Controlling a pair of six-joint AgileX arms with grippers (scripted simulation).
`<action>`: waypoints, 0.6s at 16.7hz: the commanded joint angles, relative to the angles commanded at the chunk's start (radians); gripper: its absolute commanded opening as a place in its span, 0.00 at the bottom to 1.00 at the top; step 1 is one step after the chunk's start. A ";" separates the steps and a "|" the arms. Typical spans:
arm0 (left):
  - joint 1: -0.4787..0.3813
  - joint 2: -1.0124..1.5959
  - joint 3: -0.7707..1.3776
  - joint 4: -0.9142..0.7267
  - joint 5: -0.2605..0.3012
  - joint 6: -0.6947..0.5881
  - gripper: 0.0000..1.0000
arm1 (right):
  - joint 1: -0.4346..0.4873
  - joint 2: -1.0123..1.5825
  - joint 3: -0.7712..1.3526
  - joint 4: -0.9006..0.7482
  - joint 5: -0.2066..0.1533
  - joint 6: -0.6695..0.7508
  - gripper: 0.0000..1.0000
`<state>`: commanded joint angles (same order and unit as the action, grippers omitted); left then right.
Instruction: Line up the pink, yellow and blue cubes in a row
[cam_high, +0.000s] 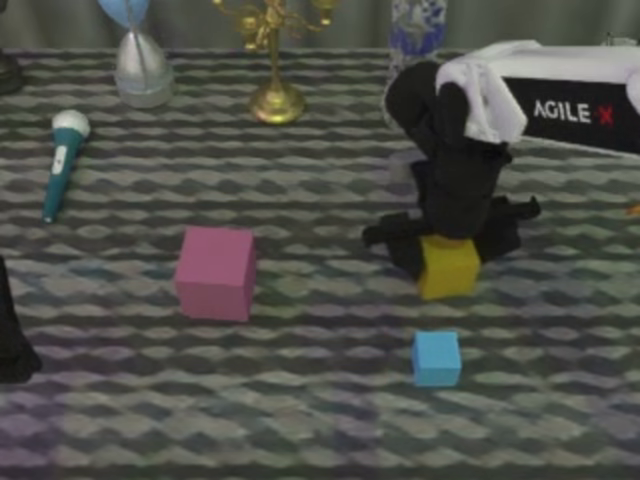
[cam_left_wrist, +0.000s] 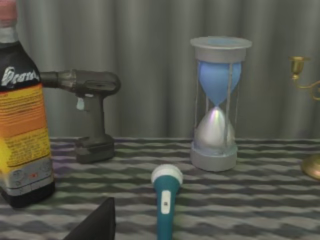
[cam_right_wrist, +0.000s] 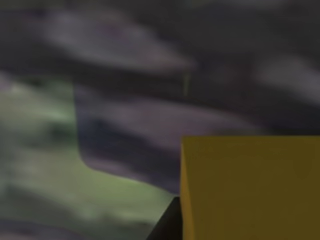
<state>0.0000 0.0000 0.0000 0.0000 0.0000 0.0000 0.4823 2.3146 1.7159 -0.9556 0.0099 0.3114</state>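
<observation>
Top view | right gripper (cam_high: 447, 245) over yellow cube (cam_high: 448, 268), right of tabletop centre; finger state: cannot tell | pink cube (cam_high: 215, 272), blue cube (cam_high: 436, 358) unaligned | row pending | left gripper (cam_high: 12, 350) parked, left edge

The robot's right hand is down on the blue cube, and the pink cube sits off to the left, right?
Not quite. In the top view the right hand is down on the yellow cube, not the blue cube, which sits alone nearer the front. The pink cube is indeed off to the left.
</observation>
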 joint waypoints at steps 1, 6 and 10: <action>0.000 0.000 0.000 0.000 0.000 0.000 1.00 | 0.002 -0.010 0.019 -0.030 0.000 -0.001 0.00; 0.000 0.000 0.000 0.000 0.000 0.000 1.00 | 0.009 -0.066 0.114 -0.182 -0.001 -0.005 0.00; 0.000 0.000 0.000 0.000 0.000 0.000 1.00 | 0.004 -0.067 0.117 -0.187 -0.001 -0.003 0.00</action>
<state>0.0000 0.0000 0.0000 0.0000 0.0000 0.0000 0.4868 2.2476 1.8333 -1.1422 0.0085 0.3084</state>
